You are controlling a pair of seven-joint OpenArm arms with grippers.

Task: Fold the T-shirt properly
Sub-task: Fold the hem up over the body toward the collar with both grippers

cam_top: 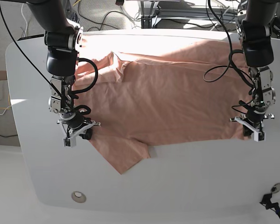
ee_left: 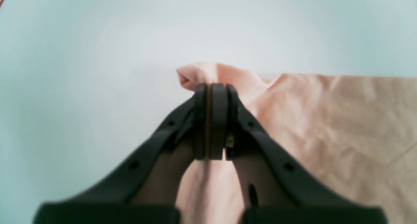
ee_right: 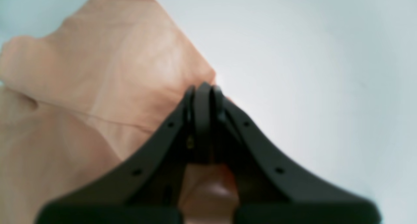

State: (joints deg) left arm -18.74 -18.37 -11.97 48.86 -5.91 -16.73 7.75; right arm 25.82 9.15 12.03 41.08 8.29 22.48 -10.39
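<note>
Left wrist view: left end effector (ee_left: 213,87), jaws together, clamped on a bunched corner of the shirt (ee_left: 325,119). Cloth pokes out past the tips and also hangs below, between the arms of the jaws. From the tips the shirt spreads to that view's right; white surface (ee_left: 81,71) lies to the left and ahead.

Right wrist view: right end effector (ee_right: 202,87), jaws together, clamped on the shirt edge. Fabric runs off to that view's left; bare surface to the right. A seam or fold line crosses the cloth left of the jaws. View is soft, so how much cloth sits in the pinch cannot be told.

Base view: shirt lies spread and wrinkled across the surface, long axis running side to side, from one arm to the other. Right end effector (cam_top: 74,127) holds the near edge at this view's left, next to the sleeve that points toward the camera. Left end effector (cam_top: 253,123) holds the near edge at this view's right, at the hem end. Both grips sit on the same near edge, well apart, at roughly matching depth. Rest of the shirt lies beyond both, toward the far edge of the surface.

Judgement: body of the shirt is away from both grips, so a fold of the near edge over toward the far side looks likely next. Neither arm is clearly nearer; they would need to move together to keep the edge straight.
</note>
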